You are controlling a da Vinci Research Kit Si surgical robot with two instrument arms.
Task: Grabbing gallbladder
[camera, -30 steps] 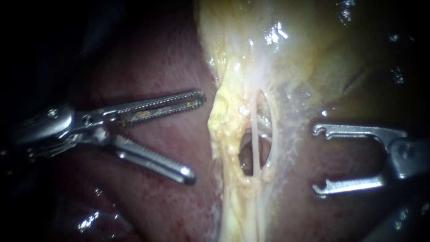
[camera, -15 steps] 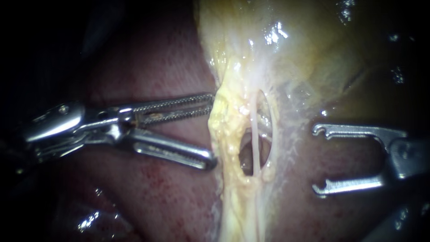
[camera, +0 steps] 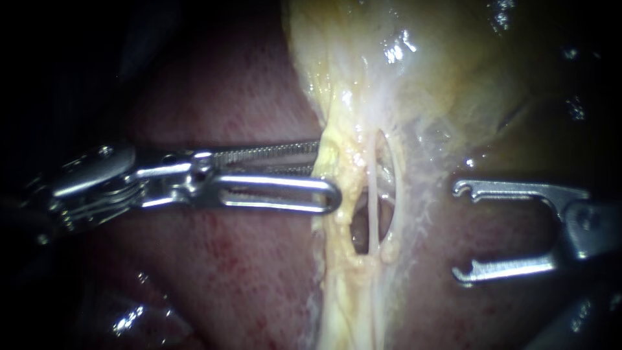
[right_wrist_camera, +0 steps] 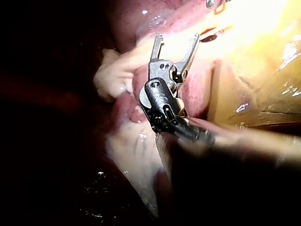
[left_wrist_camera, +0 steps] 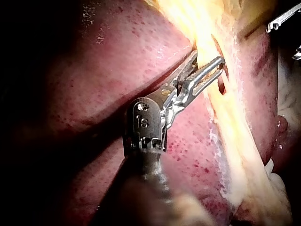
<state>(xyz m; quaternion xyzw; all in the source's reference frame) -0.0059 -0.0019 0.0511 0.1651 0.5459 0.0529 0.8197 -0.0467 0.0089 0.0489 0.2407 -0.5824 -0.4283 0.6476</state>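
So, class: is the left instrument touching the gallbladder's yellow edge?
Touching. In the endoscope view the left instrument straddles the gallbladder's yellow edge, one jaw in front, one behind.

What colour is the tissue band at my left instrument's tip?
The band is pale yellow, streaked whitish; best in endoscope view.

We find no readable text, label, brand or sign on the liver [camera: 227, 272] or the gallbladder [camera: 440, 78]. The left instrument [camera: 329, 172] bears a small stamped mark on its joint housing, not clear enough to give as text. The right instrument [camera: 457, 230] shows nothing legible.
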